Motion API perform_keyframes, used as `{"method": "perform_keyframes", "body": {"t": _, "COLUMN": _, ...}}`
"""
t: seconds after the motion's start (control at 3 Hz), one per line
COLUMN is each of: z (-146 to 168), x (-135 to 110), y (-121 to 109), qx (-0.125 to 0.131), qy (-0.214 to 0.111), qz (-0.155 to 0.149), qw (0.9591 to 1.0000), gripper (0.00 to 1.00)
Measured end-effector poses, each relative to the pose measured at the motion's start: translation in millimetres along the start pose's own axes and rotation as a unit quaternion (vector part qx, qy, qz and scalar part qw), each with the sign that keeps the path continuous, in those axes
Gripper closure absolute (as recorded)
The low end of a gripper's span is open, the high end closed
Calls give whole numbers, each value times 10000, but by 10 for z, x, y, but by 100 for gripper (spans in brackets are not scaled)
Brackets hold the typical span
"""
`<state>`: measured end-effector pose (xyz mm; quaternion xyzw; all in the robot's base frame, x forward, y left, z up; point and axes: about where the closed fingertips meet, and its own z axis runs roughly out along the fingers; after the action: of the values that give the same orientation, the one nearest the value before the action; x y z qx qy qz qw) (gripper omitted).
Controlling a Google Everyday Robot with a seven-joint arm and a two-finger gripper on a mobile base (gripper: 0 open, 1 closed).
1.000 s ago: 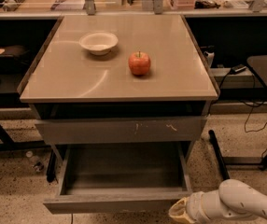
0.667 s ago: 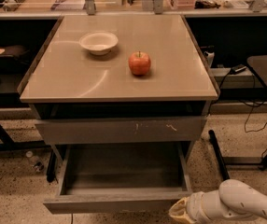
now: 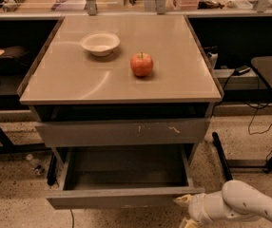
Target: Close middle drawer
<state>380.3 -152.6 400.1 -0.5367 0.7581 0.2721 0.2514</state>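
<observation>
The pale pincer (image 3: 185, 209) on the white arm sits low at the right, at the right end of the front panel of the wide, shallow grey middle drawer (image 3: 121, 198). The pincer is wide open and grips nothing. The drawer stands pulled well out, its deep grey tray exposed, below the taller grey scratched drawer front (image 3: 121, 132). Above, on the beige tabletop (image 3: 79, 84), a cream round bowl (image 3: 100, 43) and a red apple (image 3: 141, 64) rest near each other, not touching.
</observation>
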Motion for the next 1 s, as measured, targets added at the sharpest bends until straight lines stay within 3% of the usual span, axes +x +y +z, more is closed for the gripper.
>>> {"method": "perform_keyframes", "body": {"t": 0.33, "z": 6, "x": -37, "y": -31, "qx": 9, "qy": -21, "qz": -69, "qw": 10000, "gripper": 18}}
{"method": "perform_keyframes", "body": {"t": 0.67, "z": 29, "x": -444, "y": -439, "qx": 69, "qy": -134, "qz": -545, "qw": 9984, "gripper": 42}}
{"method": "perform_keyframes", "body": {"t": 1.0, "z": 46, "x": -928, "y": -1106, "qx": 232, "qy": -199, "qz": -1078, "qw": 9937, "gripper": 65}}
